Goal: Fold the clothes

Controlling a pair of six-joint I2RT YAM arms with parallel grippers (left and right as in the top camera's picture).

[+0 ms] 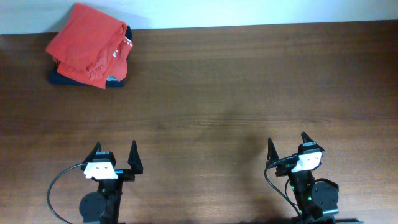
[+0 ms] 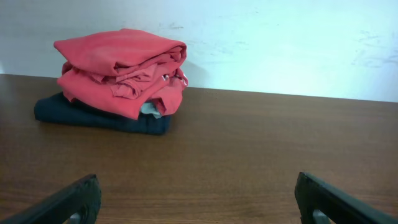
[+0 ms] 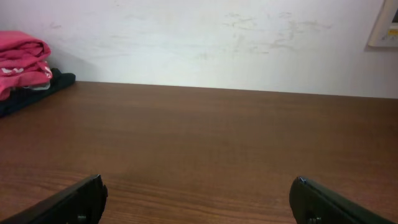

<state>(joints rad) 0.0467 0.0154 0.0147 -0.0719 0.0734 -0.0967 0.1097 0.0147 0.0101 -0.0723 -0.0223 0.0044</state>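
The clothes (image 1: 89, 45) are a loose pile of orange-red T-shirts at the table's far left corner, lying on a folded navy garment (image 1: 62, 77). The left wrist view shows the pile (image 2: 121, 68) ahead and to the left, white lettering peeking from a fold. In the right wrist view only its edge (image 3: 22, 56) shows at far left. My left gripper (image 1: 114, 151) stands open near the front edge, far from the pile, with nothing between its fingers. My right gripper (image 1: 287, 144) is open at the front right, also holding nothing.
The brown wooden table (image 1: 236, 93) runs to a white wall (image 2: 280, 43) at the back. The navy garment (image 2: 99, 115) sticks out under the pile. A pale fitting (image 3: 385, 28) hangs on the wall at the far right.
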